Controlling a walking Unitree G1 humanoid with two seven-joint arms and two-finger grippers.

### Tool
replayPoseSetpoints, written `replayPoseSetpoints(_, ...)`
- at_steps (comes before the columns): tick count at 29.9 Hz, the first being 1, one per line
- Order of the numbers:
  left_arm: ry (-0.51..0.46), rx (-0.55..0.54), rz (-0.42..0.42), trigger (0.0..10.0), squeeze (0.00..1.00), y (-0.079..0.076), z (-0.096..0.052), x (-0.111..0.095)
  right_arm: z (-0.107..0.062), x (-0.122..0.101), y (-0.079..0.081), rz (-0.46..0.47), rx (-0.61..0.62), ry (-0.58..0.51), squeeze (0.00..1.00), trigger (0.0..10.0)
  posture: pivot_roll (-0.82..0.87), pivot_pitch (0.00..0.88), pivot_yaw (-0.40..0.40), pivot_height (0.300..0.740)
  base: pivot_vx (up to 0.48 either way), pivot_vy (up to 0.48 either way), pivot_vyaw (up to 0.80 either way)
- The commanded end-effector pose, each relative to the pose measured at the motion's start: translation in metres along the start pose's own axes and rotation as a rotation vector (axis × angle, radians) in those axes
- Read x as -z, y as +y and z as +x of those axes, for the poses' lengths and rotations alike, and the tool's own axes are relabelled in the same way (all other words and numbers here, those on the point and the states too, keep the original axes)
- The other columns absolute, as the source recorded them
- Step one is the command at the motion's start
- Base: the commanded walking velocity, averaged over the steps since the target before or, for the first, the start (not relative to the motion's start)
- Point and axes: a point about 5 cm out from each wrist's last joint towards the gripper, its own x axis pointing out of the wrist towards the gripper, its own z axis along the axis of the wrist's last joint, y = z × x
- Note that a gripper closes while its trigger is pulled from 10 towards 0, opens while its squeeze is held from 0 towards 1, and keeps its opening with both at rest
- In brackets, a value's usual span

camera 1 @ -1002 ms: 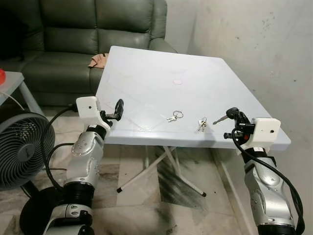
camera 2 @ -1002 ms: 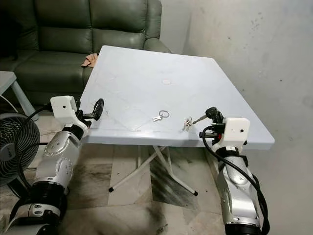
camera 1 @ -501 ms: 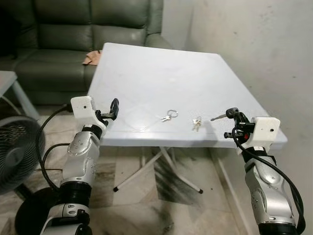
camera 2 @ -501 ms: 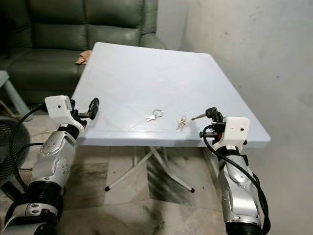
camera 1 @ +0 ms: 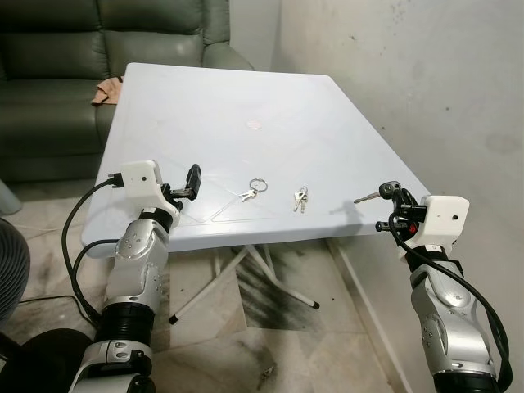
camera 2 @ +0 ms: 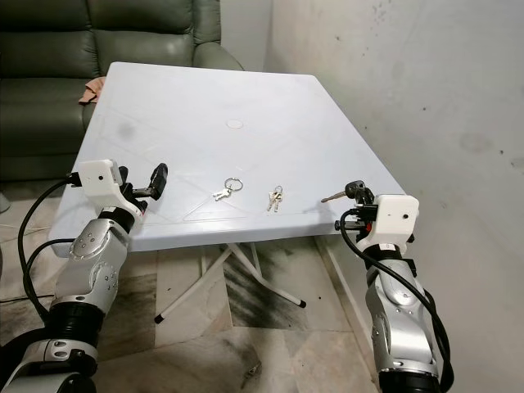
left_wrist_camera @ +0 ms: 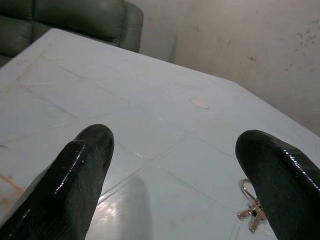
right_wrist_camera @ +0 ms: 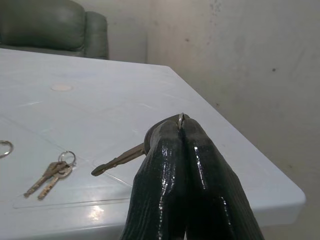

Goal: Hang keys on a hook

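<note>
Seen from the head, forward and down, both eye views on the same white table (camera 1: 246,98), green sofa (camera 1: 98,33) behind, bare wall (camera 1: 426,74) to the right, both arms low in front. Taken from each wrist low and close along its own black fingers (left_wrist_camera: 80,180) across the tabletop. Shared between wrist and head views: two loose key sets, one with a big ring (camera 1: 252,187), another beside it (right_wrist_camera: 50,172).
</note>
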Motion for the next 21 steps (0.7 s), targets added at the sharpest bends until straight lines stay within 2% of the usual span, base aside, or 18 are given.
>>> replayPoseSetpoints(1, -0.004, 0.012, 0.001, 10.0, 0.0, -0.0025, 0.0026, -0.003, 0.0008, -0.0062, -0.0036, -0.004, 0.02, -0.018, 0.0, 10.0, 0.03, 0.0, -0.097, 0.74, 0.0, 0.0, -0.77)
replayPoseSetpoints(8, -0.019, 0.041, 0.014, 10.0, 0.0, -0.004, 0.0009, -0.0062, 0.0002, -0.0073, -0.0029, -0.004, 0.019, -0.022, 0.0, 10.0, 0.03, 0.0, -0.092, 0.74, 0.0, 0.0, -0.77)
replayPoseSetpoints(21, -0.017, 0.028, 0.0, 10.0, 0.0, 0.001, -0.0001, -0.0078, 0.0001, -0.0071, -0.0012, 0.001, 0.018, -0.021, 0.0, 10.0, 0.03, 0.0, -0.089, 0.74, 0.0, 0.0, -0.77)
